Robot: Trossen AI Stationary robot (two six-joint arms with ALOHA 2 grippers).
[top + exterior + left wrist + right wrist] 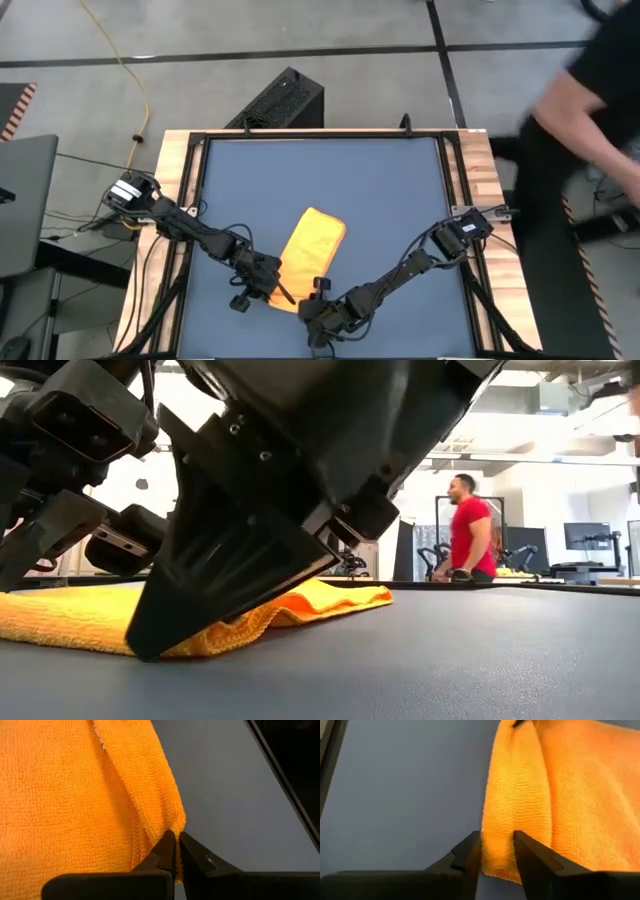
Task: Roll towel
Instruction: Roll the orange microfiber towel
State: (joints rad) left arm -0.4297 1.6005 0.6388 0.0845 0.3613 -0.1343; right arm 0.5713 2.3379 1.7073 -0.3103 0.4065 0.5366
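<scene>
The yellow towel [311,243] lies on the dark blue tabletop [390,190] as a folded strip, slanting from the table's middle toward the near edge. Both grippers stand at its near end. My left gripper [276,291] is shut on the towel's near left corner [176,822]. My right gripper [318,291] is closing on the near right corner, where the folded edge [498,827] fills the gap between its fingers. In the low view the towel [330,598] lies flat behind the dark grippers. My left gripper pinches the towel's near corner [175,824] between its two fingertips, where a folded edge ends. The fingers slant down from the far left. The rest of the towel lies on the table. My right gripper has the rounded folded edge [498,836] at the towel's near right corner between its two fingers, several layers thick. The fingers slant down from the far right and run along the edge. The towel still rests on the table.
A raised wooden and black frame [470,200] borders the table. A black box [282,100] stands beyond the far edge. One person [590,90] is at the table's far right; another in a red shirt [470,525] is far off in the room.
</scene>
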